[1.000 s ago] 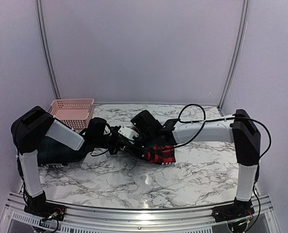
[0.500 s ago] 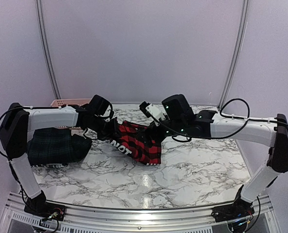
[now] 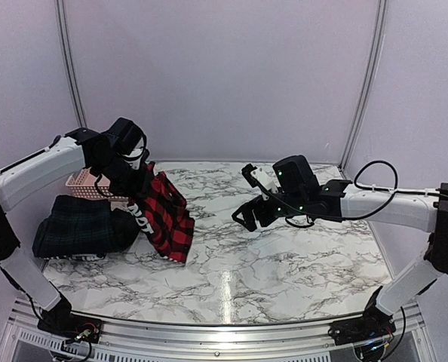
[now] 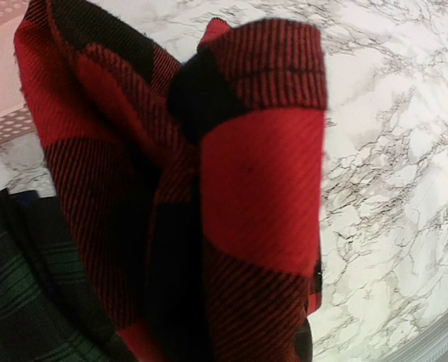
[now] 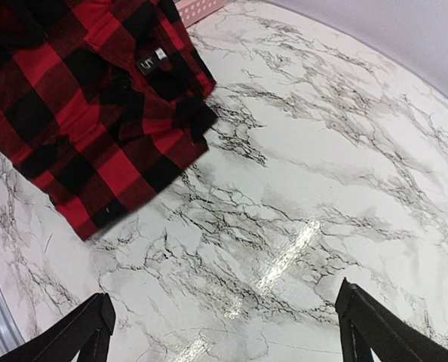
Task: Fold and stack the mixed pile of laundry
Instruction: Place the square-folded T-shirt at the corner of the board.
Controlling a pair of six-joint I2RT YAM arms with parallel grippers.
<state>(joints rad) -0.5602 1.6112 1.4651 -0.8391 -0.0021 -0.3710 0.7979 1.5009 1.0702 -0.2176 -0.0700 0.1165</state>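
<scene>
Dark green plaid garment (image 3: 84, 226): laid on the counter (image 3: 284, 264), below the left pincer (image 3: 136, 181). Red-and-black checked shirt (image 3: 166, 219): clamped in the left pincer and hung bunched beneath it; a slip or a creased landing is risked. Its white lettering reads "NOT". Right pincer (image 3: 248, 215): spread wide, nothing held.

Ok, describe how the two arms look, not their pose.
The left arm and right arm have white tubular links, bulky black joint housings and thin black cables looping alongside. Wrists and jaws are black; a small white block sits on the right wrist.
</scene>
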